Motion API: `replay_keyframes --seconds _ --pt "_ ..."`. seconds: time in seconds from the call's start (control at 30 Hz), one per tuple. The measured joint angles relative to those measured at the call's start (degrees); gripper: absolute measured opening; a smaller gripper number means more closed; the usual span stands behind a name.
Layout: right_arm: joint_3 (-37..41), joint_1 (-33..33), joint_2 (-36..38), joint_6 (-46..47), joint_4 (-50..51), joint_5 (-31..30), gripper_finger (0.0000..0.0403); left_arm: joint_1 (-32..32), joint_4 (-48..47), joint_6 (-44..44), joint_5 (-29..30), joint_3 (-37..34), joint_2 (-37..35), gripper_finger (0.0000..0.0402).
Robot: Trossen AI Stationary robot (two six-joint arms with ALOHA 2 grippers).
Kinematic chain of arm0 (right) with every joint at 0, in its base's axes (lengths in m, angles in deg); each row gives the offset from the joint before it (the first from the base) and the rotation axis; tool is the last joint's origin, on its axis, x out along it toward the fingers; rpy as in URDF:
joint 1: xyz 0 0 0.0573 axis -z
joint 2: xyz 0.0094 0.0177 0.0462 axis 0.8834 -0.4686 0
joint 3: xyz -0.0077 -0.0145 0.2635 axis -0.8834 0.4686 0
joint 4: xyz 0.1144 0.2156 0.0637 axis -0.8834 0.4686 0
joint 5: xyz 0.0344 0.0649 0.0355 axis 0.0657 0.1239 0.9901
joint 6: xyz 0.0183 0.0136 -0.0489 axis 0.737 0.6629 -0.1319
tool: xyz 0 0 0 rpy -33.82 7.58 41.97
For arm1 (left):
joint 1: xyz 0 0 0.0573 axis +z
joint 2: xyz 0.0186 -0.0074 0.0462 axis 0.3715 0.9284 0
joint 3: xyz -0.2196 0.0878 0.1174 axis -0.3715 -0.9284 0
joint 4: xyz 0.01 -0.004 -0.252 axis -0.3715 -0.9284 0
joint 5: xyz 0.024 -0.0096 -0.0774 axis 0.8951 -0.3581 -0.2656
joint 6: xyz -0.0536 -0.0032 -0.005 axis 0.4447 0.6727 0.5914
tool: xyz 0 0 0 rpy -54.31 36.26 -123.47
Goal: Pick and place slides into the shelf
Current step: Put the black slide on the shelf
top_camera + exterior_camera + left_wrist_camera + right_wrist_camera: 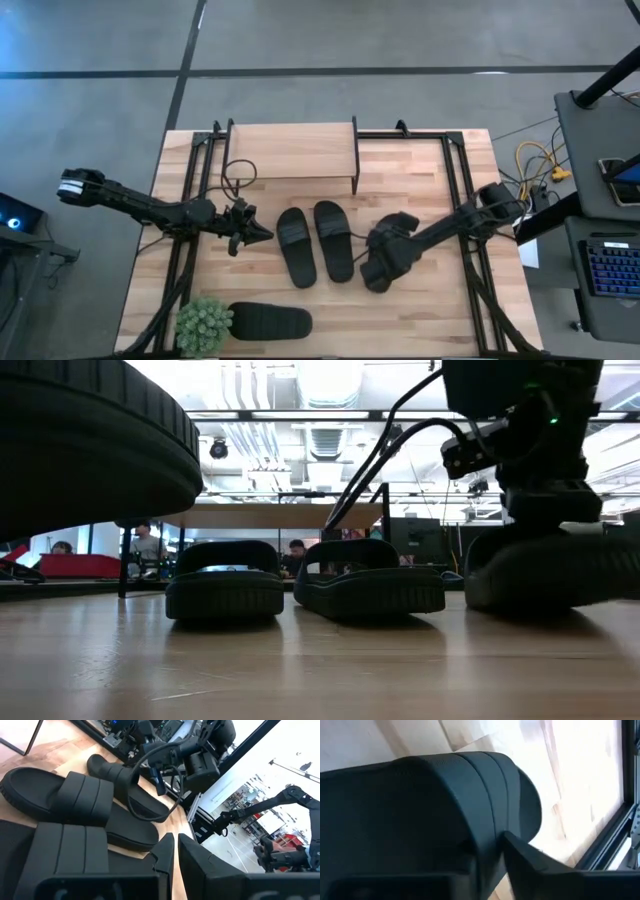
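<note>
Spreading under everything is the wooden table, and at its far edge stands the shelf, its light top board bare because no slide has been placed on it yet. Two slides lie side by side at the table's middle, just in front of the shelf, and another slide lies crosswise at the near left, touching the small potted plant. My right gripper is down on the fourth slide, right of the pair, and my fingers have narrowed onto its wide strap (the strap gives me the only raised edge to pinch, I judge); the low view shows its sole resting on the wood, so the lift is not yet made. My left gripper hangs left of the pair, fingers nearly together and holding nothing, kept aside so the way to the shelf stays open.
</note>
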Motion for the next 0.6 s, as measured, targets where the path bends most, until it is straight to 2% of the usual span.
replay_keyframes --seconds 0.07,0.2,0.33,0.47,0.6 --pt "0.0 0.39 0.02 0.06 0.15 -0.31 0.0021 0.0 0.29 0.0 0.02 0.16 0.07 0.001" --pt "-0.94 0.49 0.07 1.39 0.19 -0.25 0.0015 0.0 0.14 0.03 0.02 0.17 -0.1 0.001" --pt "-5.88 0.26 1.14 2.17 -0.14 -0.9 0.0014 0.0 1.16 0.11 0.02 0.17 -0.19 0.001" --pt "-14.24 -0.04 2.96 1.05 0.13 -6.44 0.0014 0.02 6.29 0.0 0.04 0.17 -0.46 0.001" --pt "-24.5 0.51 3.32 -6.09 0.09 -14.58 0.0014 0.01 13.01 -1.73 1.64 0.7 -1.44 0.001"
